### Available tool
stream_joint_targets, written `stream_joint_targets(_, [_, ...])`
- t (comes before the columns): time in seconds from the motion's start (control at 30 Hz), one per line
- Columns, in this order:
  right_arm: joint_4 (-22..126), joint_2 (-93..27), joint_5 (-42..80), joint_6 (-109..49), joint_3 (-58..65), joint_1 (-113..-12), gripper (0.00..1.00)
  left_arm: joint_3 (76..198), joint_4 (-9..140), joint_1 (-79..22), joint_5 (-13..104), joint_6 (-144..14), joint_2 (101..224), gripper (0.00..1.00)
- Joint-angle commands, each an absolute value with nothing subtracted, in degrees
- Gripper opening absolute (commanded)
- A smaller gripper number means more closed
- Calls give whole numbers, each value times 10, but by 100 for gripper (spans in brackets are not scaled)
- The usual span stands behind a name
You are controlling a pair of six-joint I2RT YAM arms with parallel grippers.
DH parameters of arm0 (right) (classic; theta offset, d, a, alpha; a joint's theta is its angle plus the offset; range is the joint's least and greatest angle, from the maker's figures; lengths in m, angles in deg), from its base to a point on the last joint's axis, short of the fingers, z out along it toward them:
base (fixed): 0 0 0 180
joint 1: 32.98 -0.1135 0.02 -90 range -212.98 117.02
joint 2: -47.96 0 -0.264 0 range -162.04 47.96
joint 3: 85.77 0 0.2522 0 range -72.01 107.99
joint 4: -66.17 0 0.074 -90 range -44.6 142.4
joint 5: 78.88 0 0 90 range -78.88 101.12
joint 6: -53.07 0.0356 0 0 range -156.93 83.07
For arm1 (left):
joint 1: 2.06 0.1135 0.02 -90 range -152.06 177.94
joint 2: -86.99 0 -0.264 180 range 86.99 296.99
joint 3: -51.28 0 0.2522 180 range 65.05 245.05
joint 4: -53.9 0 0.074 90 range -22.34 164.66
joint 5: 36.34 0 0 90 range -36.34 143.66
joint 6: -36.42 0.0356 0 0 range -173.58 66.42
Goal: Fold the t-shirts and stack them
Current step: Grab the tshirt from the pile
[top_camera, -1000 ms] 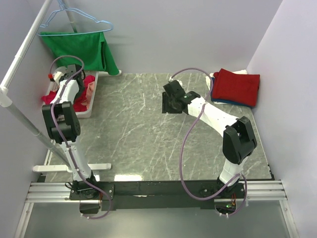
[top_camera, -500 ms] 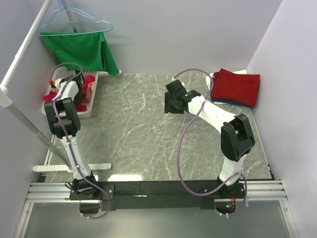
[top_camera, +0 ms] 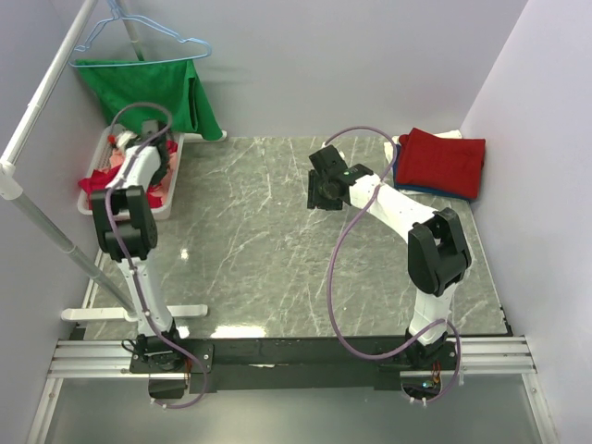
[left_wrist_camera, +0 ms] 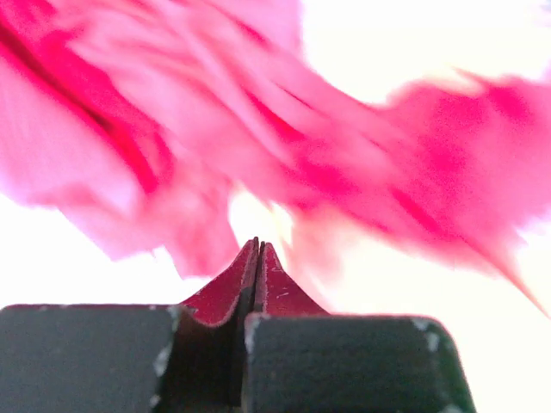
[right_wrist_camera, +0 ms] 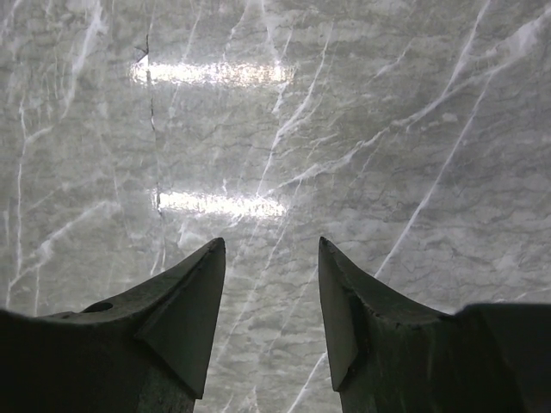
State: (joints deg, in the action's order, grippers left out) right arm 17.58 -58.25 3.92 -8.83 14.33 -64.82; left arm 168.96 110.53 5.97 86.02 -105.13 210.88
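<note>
Hovering over the grey marbled table (top_camera: 250, 259), the right gripper (right_wrist_camera: 271, 245) stands half open, holding nothing. The left gripper (left_wrist_camera: 258, 245) is fully closed in the white plastic bin (top_camera: 159, 209) by the bright pinkish-red t-shirt (left_wrist_camera: 172, 129); whether cloth is pinched I cannot tell. The folded dark red t-shirt (top_camera: 442, 159) lies far right

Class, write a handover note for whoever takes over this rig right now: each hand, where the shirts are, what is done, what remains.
Left hand: shut, down in the white bin at the pinkish-red t-shirt; whether it has caught cloth is unclear.
Right hand: open, empty, over bare table.
Done: dark red t-shirt lies folded atop others at the table's far right.
Left: lift out, fold and stack the bin's shirts.
</note>
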Motion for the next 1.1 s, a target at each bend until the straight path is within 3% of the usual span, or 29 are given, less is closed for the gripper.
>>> stream_joint_targets(0.0, [173,-587,43,-75,168,-644,54,1692,1084,-16,903,-1026,1982,1])
stream_joint_targets(0.33, [182,-575,54,-64,140,-644,53,1688,1084,-49,925,-1005,1913,1])
stream_joint_targets(0.37, [185,-573,56,-63,138,-644,53,1691,1089,-49,940,-1005,1917,4])
stream_joint_targets(0.4, [187,-570,57,-63,135,-645,53,1694,1091,-49,947,-1004,1921,16])
stream_joint_targets(0.47, [188,-569,58,-64,127,-645,53,1705,1102,-49,977,-1003,1933,21])
stream_joint_targets(0.67, [184,-570,57,-70,125,-644,53,1756,1162,-43,1045,-1018,1998,54])
stream_joint_targets(0.8, [176,-574,59,-77,131,-644,53,1789,1221,-29,1069,-1070,2051,63])
stream_joint_targets(1.07, [156,-580,70,-82,138,-644,53,1736,1214,24,1055,-1109,2082,63])
